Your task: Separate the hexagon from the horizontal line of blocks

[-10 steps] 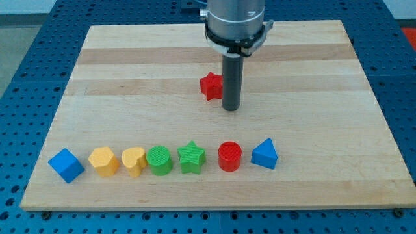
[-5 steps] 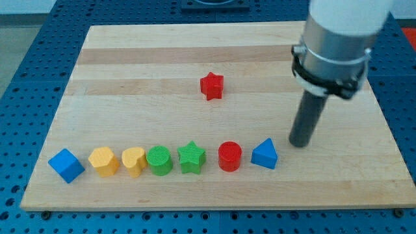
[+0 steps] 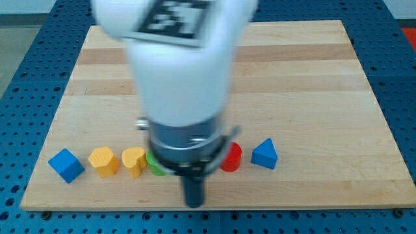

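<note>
A row of blocks lies along the board's bottom. From the view's left: a blue cube (image 3: 65, 165), a yellow hexagon (image 3: 103, 160), a yellow heart (image 3: 133, 161), a green cylinder (image 3: 153, 165) partly hidden, a red cylinder (image 3: 231, 158) partly hidden, and a blue triangle (image 3: 264, 155). My arm covers the middle of the row. My tip (image 3: 193, 203) is near the board's bottom edge, below the row's middle and to the right of the hexagon.
The wooden board (image 3: 325, 97) sits on a blue perforated table (image 3: 26, 84). My arm's white body (image 3: 182, 71) hides the board's centre and whatever lies behind it.
My arm swept from the board's top centre to its right side, then down and left to the bottom centre. It now hides the red star and the green star. No block has visibly moved.
</note>
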You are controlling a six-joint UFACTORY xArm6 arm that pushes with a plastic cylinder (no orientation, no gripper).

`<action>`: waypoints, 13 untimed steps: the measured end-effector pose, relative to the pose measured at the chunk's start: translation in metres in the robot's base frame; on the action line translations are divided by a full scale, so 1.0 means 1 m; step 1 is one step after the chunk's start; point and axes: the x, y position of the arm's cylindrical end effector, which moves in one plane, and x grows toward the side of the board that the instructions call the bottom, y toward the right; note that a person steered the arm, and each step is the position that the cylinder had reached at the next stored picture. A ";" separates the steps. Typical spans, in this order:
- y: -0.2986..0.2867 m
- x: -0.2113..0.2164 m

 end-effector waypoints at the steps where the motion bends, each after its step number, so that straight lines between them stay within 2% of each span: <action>1: -0.059 -0.001; 4: -0.134 -0.029; 9: -0.125 -0.040; 11: -0.117 -0.077; 13: -0.117 -0.081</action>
